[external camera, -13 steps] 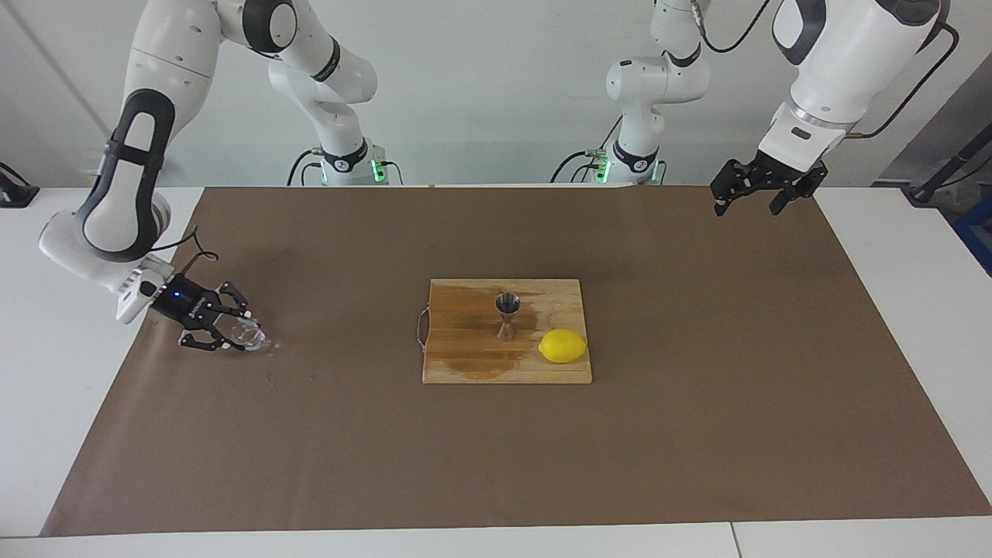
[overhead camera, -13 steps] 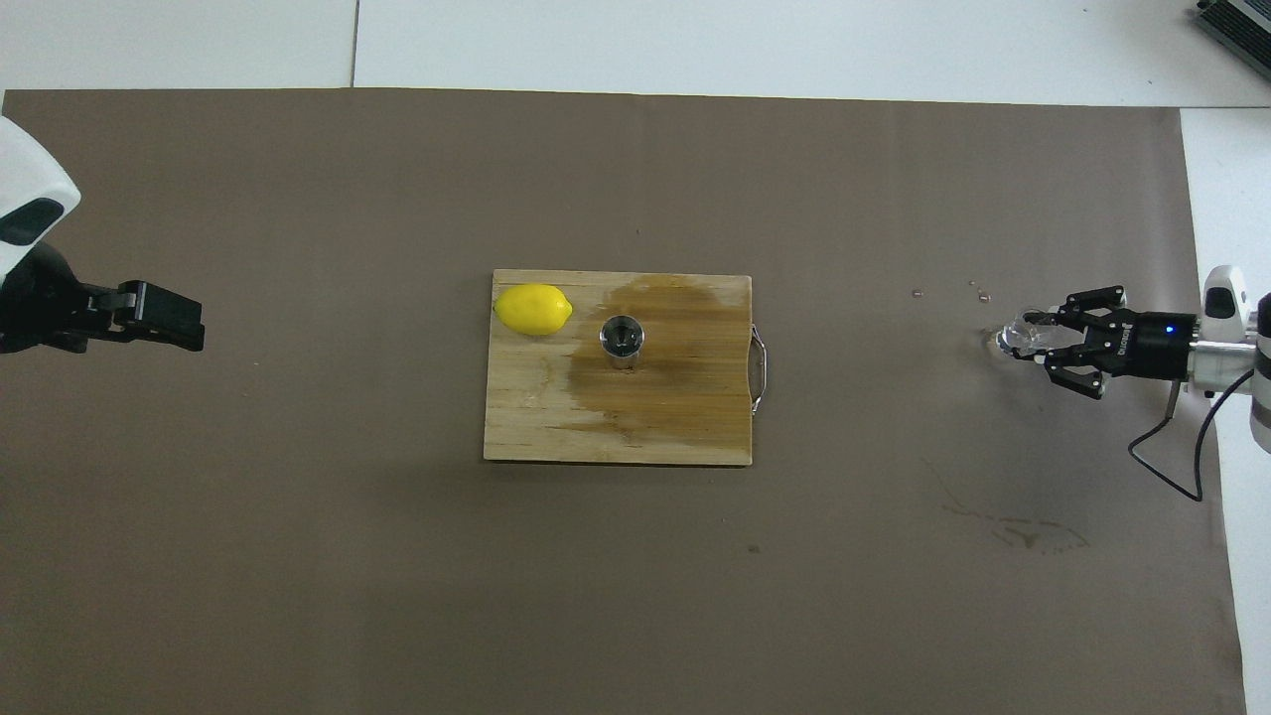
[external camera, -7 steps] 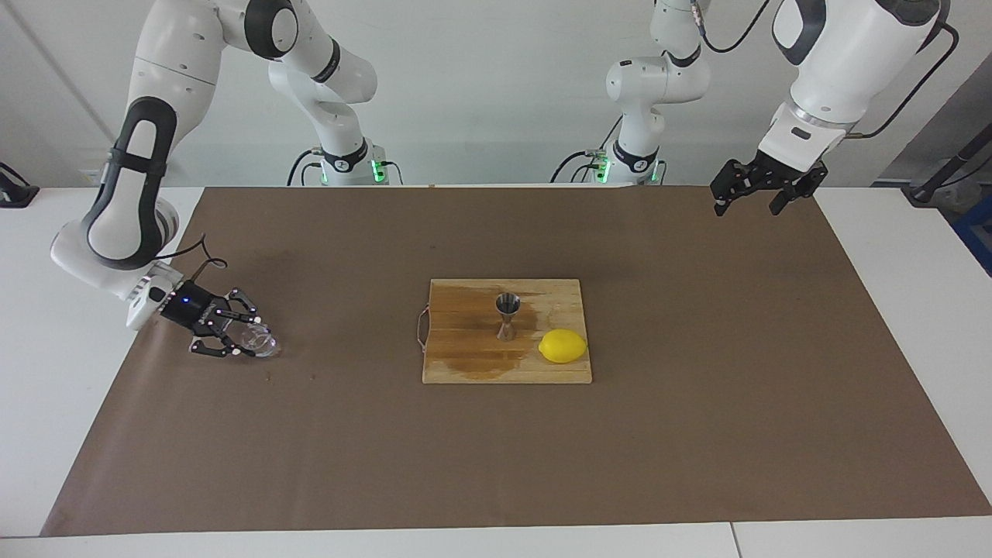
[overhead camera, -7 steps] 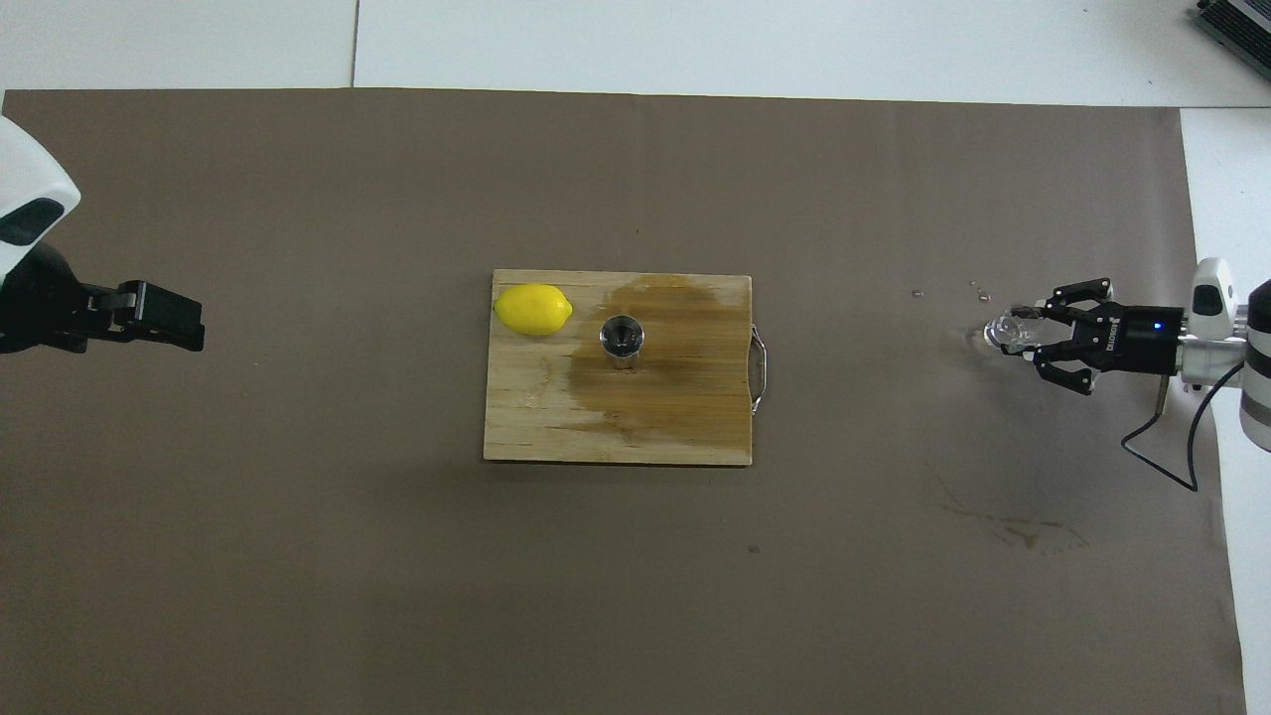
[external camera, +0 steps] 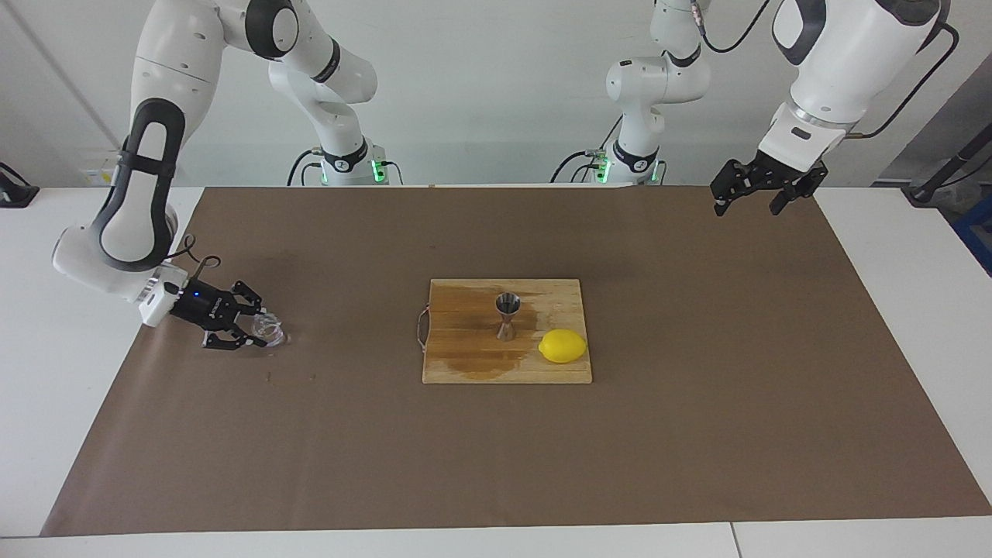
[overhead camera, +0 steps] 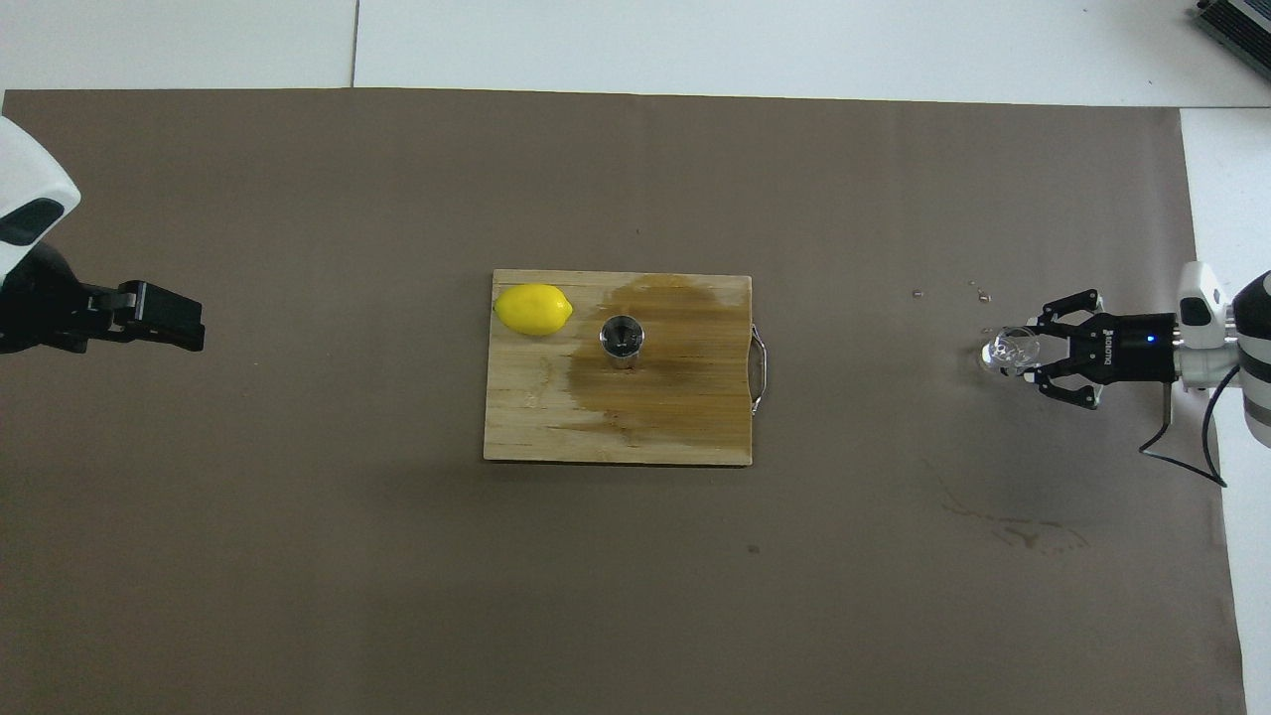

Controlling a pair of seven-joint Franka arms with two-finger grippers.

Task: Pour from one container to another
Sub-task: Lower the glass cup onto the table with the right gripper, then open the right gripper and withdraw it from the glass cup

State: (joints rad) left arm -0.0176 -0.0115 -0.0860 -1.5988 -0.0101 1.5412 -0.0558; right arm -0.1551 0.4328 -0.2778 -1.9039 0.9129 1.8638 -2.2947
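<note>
White walls back a white counter (external camera: 891, 325) covered across most of its top by a brown paper sheet (external camera: 697, 434). At the middle of the sheet lies a wooden cutting board (external camera: 465, 364), darkened by a wet stain over much of the half toward the right arm's end of the counter. On the board the steel jigger (external camera: 508, 315) stands upright, its open mouth visible from above. Just beside the jigger, toward the left arm's end of the counter, rests a yellow lemon (external camera: 563, 346), apart from the jigger and close to the board's edge. Near the edge of the paper at the right arm's end of the counter, the right end effector (external camera: 256, 328) reaches low at a slant down toward the sheet, its fingers closed around the small clear glass vessel (external camera: 269, 332), which sits at or just above the paper; contact with the paper cannot be determined. A few small droplets or specks mark the sheet close to the vessel, and a faint dried stain lies nearer the robots by the same end. The left end effector (external camera: 753, 203) waits raised near the middle of the paper's edge at the left arm's end, with its fingers spread apart and holding nothing.
</note>
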